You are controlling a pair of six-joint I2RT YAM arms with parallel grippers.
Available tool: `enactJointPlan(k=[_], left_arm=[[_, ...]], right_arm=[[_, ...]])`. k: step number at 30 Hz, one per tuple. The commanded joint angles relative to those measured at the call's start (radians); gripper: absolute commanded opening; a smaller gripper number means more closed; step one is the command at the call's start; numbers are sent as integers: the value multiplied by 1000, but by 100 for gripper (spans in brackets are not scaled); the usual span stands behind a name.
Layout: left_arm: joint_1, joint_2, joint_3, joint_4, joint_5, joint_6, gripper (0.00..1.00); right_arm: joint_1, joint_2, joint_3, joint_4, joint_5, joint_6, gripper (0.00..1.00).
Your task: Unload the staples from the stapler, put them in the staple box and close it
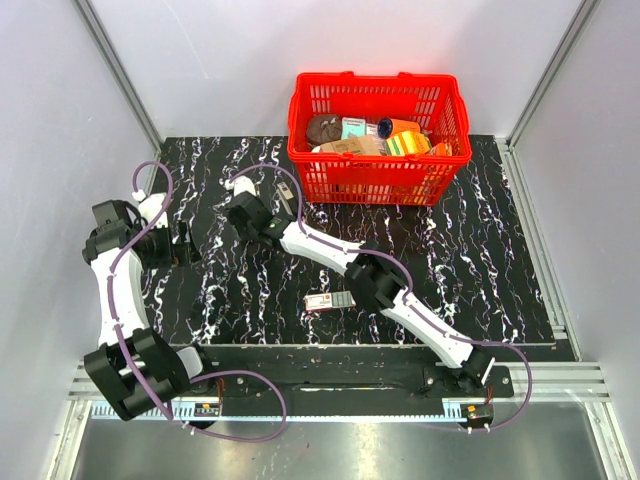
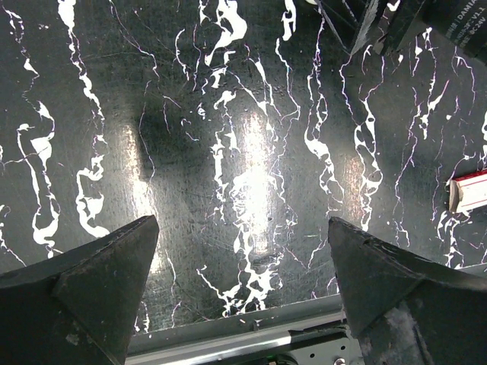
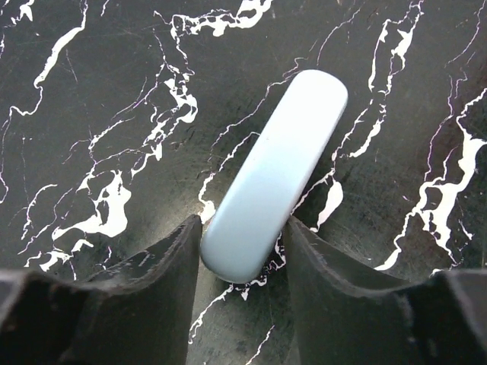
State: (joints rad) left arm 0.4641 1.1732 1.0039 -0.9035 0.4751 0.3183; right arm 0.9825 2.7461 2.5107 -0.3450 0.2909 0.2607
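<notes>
Currently right gripper (image 3: pixel 243 224) is pinching the pale blue pill-shaped object (image 3: pixel 281 152) between both fingers. Left gripper (image 2: pixel 242 228) is hanging wide open, holding nothing. Stapler (image 1: pixel 286 192) is lying just beside the red basket (image 1: pixel 370 182), at its front-left corner.

- At the back of the table (image 1: pixel 480 270), a bit right of the middle: the basket (image 1: pixel 375 180), with many small things in it.
- On the table, just in front of the basket's left corner: the stapler (image 1: pixel 287 192).
- Close by, left of the stapler: the right gripper (image 3: pixel 243 224), down at the table.
- Between its two fingers, touching both, flat on the table: the pill-shaped thing (image 3: pixel 274 175).
- Near the front, about the middle, just left of the right arm (image 1: pixel 372 282): the small box (image 1: pixel 328 301).
- Far left, well apart from the box: the left gripper (image 2: pixel 242 224), fingers wide apart, above the table.
</notes>
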Motion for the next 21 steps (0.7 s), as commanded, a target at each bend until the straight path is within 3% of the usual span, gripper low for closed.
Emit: enactJointPlan(k=[1,6,11,21], left_arm=[[5,-37,-16,31,17,27,99],[5,-50,-39,41,-1,41,99],[5,-79,-60,44,-12,54,99],[5,-141,-80,43,-20,70,99]], right_arm=[[-8,-3,37,23,-16,17,48],[-8,-48,-12,23,-4,35,34],[1,-161,-171,32,-13,67,25],[84,-469,-728,181,44,123,19]])
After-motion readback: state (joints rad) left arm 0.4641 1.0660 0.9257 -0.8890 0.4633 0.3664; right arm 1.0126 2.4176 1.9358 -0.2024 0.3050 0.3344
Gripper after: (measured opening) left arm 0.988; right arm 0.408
